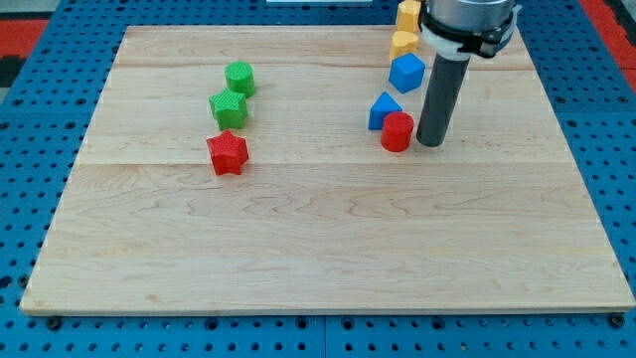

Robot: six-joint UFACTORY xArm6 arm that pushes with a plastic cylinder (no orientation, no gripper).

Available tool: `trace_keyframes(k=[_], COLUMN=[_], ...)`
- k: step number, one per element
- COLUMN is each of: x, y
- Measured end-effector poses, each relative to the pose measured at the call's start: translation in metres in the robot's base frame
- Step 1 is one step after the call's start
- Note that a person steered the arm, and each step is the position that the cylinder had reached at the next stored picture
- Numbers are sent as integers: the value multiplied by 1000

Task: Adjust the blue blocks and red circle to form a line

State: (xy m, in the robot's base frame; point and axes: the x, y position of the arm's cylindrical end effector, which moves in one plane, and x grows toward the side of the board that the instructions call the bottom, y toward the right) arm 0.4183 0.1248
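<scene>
Resting on the table (328, 249) just to the view's right of the red circle (397, 131): my tip (430, 144), serving as the end effector, a bare rod holding nothing. Sitting so near the red circle that contact cannot be confirmed or excluded from this angle.

Touching the red circle at its upper left: the blue triangular block (384, 109). Lying above both, toward the view's top, apart from them: the blue hexagonal block (406, 72). Stacking further up near the table's top edge: two yellow blocks (404, 43) (408, 14), shapes unclear, the upper one partly hidden by the arm.

Standing well apart at the view's left: green circle (239, 78), green block (229, 107), red star (228, 152), running downward in that order.
</scene>
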Motion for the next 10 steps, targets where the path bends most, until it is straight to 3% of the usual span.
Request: trace_keyframes(k=[1, 2, 4, 5, 9, 10], x=[27, 19, -36, -40, -35, -5], y=[-25, -110, -91, -76, -42, -43])
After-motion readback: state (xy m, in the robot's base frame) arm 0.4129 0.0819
